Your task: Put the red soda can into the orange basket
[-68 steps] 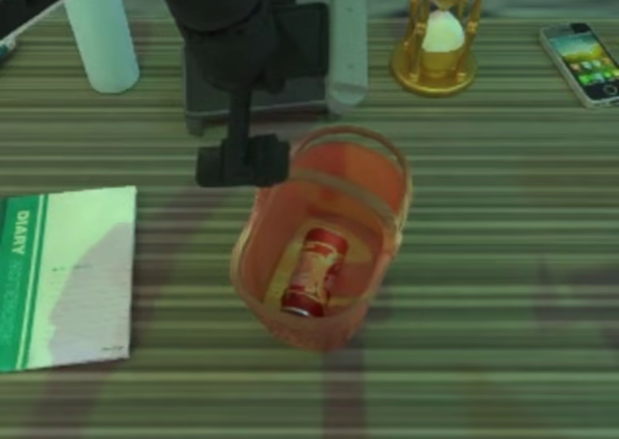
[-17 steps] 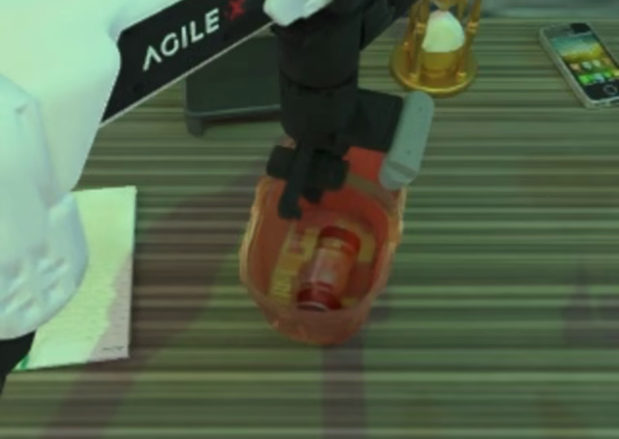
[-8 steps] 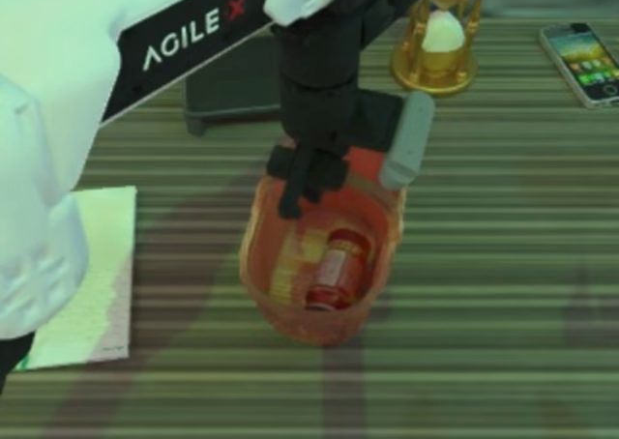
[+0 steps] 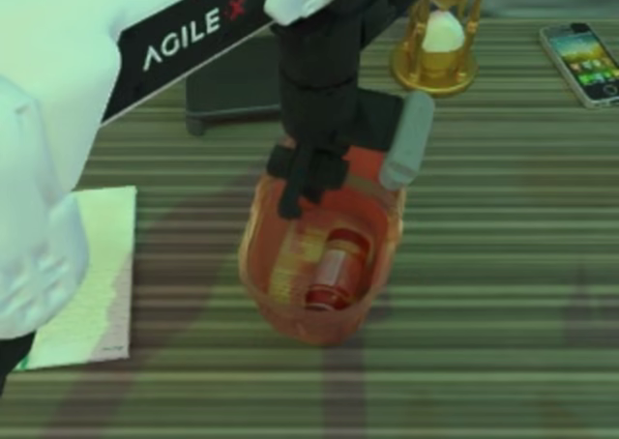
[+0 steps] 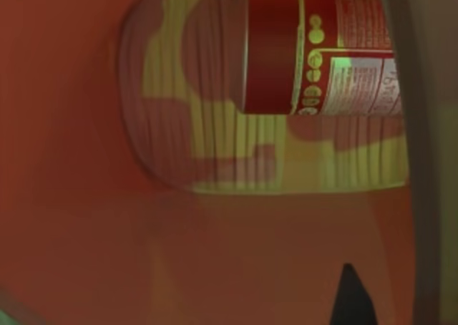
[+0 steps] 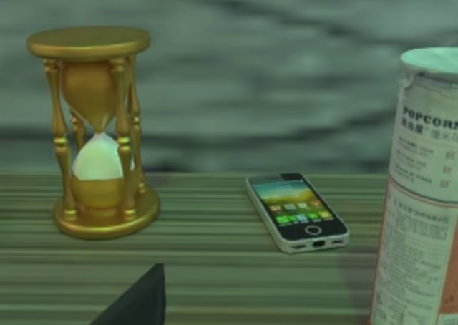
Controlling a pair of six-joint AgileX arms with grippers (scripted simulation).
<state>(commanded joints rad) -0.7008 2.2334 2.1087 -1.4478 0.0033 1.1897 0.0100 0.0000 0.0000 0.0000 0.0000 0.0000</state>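
Cylindrical red soda can (image 4: 336, 268) lies in woven orange basket (image 4: 253, 265); left gripper (image 4: 308, 180) grip unclear.

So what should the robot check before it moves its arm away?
1. Can is inside the basket: ok, it lies on its side on the slatted bottom.
2. Left hand has let go of the can: ok, the can lies apart from it in the top view.
3. Left hand is clear of the basket's handle: cannot tell, the arm hides the handle.
4. Basket sits flat on the table: cannot tell.
5. Hourglass close behind the arm is upright: ok.
6. Right hand is out of the way: ok, not seen over the table.
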